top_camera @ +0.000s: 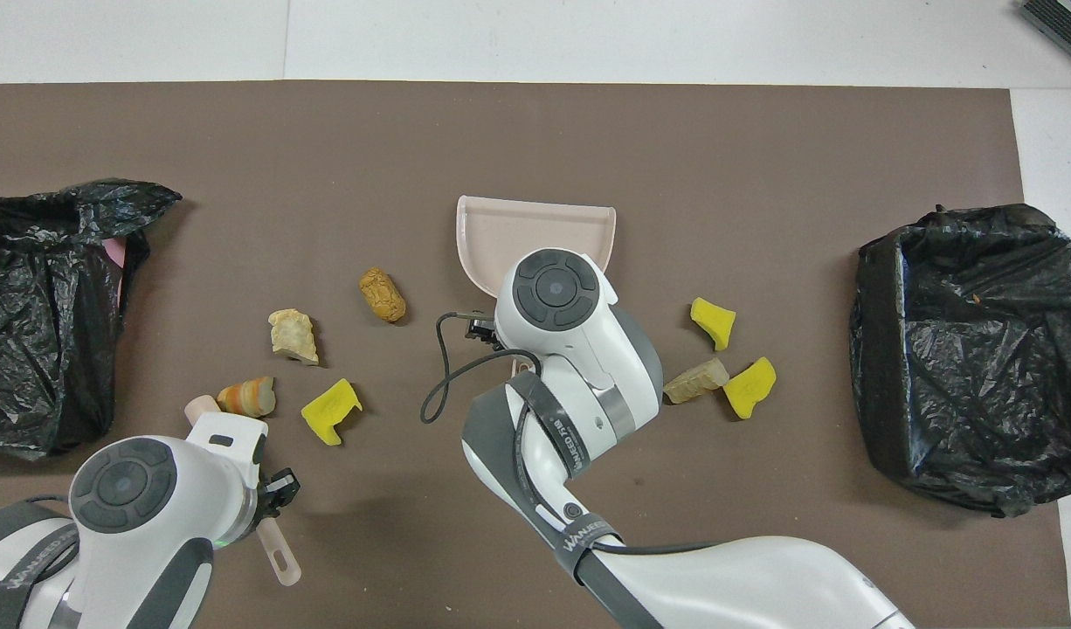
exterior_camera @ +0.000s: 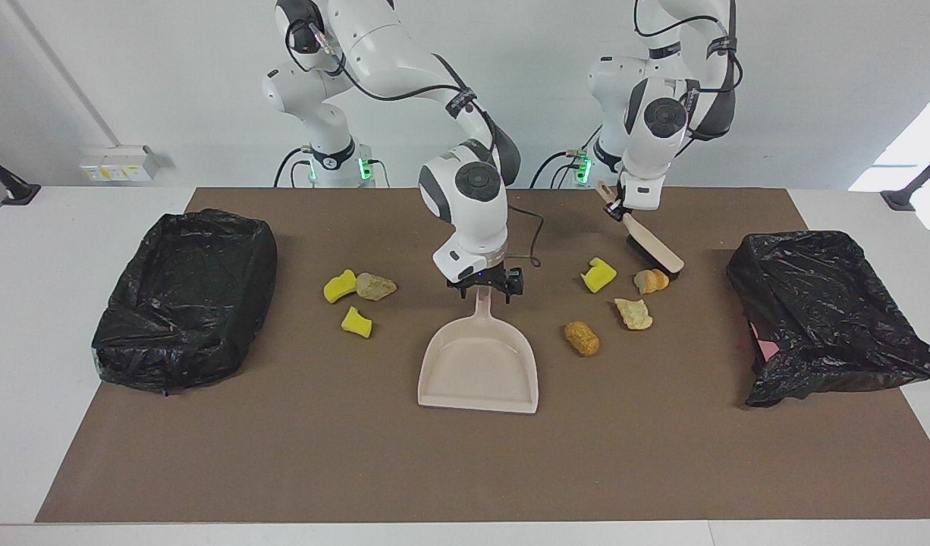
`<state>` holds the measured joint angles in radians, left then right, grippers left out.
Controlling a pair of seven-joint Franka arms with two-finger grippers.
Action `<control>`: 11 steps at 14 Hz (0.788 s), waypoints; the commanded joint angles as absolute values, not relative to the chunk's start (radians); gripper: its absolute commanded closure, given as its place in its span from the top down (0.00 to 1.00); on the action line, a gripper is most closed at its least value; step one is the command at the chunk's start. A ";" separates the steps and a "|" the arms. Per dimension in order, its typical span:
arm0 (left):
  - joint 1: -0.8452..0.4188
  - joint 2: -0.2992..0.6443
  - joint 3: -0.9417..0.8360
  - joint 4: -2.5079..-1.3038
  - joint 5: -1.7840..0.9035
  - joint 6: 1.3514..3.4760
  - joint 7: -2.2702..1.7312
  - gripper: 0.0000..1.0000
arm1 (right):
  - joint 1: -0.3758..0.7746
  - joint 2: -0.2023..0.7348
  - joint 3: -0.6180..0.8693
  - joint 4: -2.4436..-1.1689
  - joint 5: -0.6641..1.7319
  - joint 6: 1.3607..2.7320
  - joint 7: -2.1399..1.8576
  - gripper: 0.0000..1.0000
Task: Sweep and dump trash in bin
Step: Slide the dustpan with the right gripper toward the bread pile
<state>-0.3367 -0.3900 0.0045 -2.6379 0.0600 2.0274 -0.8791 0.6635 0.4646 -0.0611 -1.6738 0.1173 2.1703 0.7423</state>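
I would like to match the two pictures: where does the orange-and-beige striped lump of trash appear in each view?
Facing view: the striped lump lies toward the left arm's end, just beneath the brush head.
Overhead view: the striped lump sits at the lower left, beside the left arm's wrist.
Shared landmark: the dustpan mid-table; the lump lies nearer the robots than its pan.

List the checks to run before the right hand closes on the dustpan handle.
1. Open right hand over the dustpan handle: ok.
2. That hand low enough to grip the handle: cannot tell.
3. Closed left hand gripping the brush: ok.
4. Empty dustpan lying flat on the mat: ok.
5. Head of the brush next to the sliced lump: ok.
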 commanded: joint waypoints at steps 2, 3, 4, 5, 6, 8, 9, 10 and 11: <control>-0.396 -0.371 0.003 -2.643 0.061 2.126 -0.839 0.00 | 0.667 0.434 -0.064 -1.703 0.123 2.161 0.722 0.08; -0.405 -0.355 0.002 -2.634 0.048 2.161 -0.839 0.00 | 0.670 0.434 -0.064 -1.701 0.123 2.158 0.732 0.00; -0.428 -0.335 0.003 -2.625 0.023 2.189 -0.835 0.00 | 0.666 0.434 -0.064 -1.701 0.120 2.152 0.707 0.00; -0.433 -0.322 0.003 -2.617 0.018 2.204 -0.825 0.00 | 0.655 0.436 -0.064 -1.697 0.117 2.152 0.648 0.00; -0.433 -0.316 0.003 -2.612 0.018 2.210 -0.821 0.00 | 0.649 0.430 -0.064 -1.698 0.120 2.148 0.533 0.00; -0.433 -0.293 0.003 -2.586 0.017 2.214 -0.819 0.00 | 0.620 0.376 -0.067 -1.710 0.120 2.134 0.302 0.00; -0.433 -0.287 0.003 -2.574 0.017 2.215 -0.819 0.00 | 0.600 0.339 -0.069 -1.724 0.117 2.123 0.226 0.00; -0.433 -0.270 0.003 -2.563 0.014 2.224 -0.818 0.00 | 0.568 0.296 -0.069 -1.748 0.115 2.096 0.125 0.00; -0.433 -0.265 0.003 -2.556 0.012 2.227 -0.809 0.00 | 0.534 0.252 -0.069 -1.778 0.115 2.056 -0.043 0.00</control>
